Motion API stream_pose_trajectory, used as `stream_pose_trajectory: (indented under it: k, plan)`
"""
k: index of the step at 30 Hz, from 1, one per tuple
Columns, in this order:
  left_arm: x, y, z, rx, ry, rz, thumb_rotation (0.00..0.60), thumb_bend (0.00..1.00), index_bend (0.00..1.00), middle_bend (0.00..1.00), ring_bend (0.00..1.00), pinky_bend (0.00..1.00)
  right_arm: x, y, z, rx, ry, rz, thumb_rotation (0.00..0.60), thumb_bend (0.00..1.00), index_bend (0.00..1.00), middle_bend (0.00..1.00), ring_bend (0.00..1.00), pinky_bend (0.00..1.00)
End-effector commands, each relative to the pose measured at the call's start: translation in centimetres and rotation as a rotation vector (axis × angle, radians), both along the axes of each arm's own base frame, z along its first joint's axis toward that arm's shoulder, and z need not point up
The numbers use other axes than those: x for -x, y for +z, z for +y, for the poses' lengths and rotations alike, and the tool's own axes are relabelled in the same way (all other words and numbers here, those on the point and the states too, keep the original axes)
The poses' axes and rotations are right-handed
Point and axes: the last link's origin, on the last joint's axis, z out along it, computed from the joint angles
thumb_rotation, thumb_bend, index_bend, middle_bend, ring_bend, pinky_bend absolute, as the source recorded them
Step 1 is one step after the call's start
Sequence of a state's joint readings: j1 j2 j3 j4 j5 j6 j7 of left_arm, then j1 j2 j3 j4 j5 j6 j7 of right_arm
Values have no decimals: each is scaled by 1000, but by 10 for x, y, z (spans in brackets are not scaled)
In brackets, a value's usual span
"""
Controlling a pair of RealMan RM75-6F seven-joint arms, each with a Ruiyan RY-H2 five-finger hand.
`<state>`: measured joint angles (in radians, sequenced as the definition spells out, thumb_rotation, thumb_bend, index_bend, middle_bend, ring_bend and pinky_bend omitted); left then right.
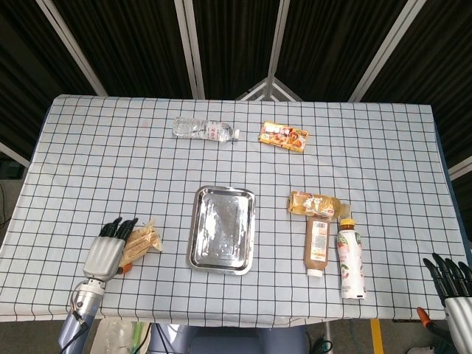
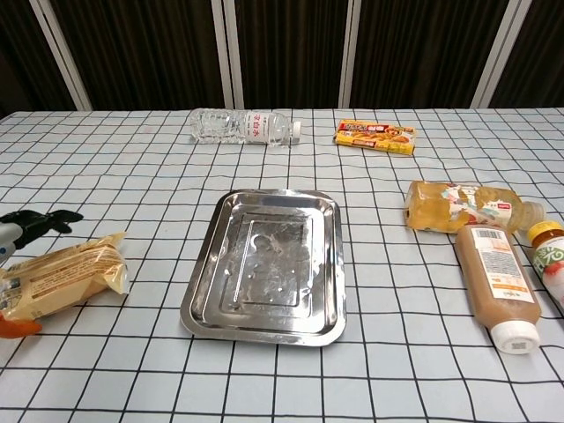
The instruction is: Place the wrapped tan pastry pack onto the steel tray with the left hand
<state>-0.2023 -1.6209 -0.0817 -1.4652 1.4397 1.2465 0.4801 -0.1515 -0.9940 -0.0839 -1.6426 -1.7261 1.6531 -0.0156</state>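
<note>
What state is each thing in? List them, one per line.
pastry pack: wrapped, lying flat left of the tray, not lifted
steel tray: empty
left hand: over the pack's left end, fingers spread
right hand: off the table's right corner, empty
water bottle: on its side, capped
brown bottle: lying down, capped

1. White cloth (image 1: 88,147) with a black grid covers the table.
2. Silver tray (image 1: 221,229), bare and shiny.
3. Tan pastry pack (image 2: 62,278) in clear wrap.
4. Left hand (image 1: 109,249): grey back, black fingers (image 2: 40,220).
5. Yellow-and-red box (image 1: 283,136); clear bottle (image 1: 204,130); brown bottle (image 1: 318,243), white cap.
</note>
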Motion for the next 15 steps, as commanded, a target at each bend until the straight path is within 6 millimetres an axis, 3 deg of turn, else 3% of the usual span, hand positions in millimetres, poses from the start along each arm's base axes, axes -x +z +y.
stream_pose_trajectory:
  k: [1, 4, 10, 15]
  plan:
    - [-3, 1, 3, -22, -4, -30, 600, 229, 294, 516, 430, 386, 0, 0, 0, 1, -2, 0, 600, 323, 0, 0, 0, 0]
    - [-4, 6, 3, -49, -18, -32, 600, 262, 347, 589, 498, 443, 1, 0, 1, -4, -7, -1, 600, 323, 0, 0, 0, 0]
    - [-3, 13, 6, -53, -7, -56, 600, 294, 384, 622, 531, 468, 0, 0, 4, 2, -7, -1, 600, 323, 0, 0, 0, 0]
    - [-27, 20, 7, -86, -91, -116, 600, 294, 375, 620, 532, 481, -1, -1, 5, -4, -7, 0, 600, 323, 0, 0, 0, 0]
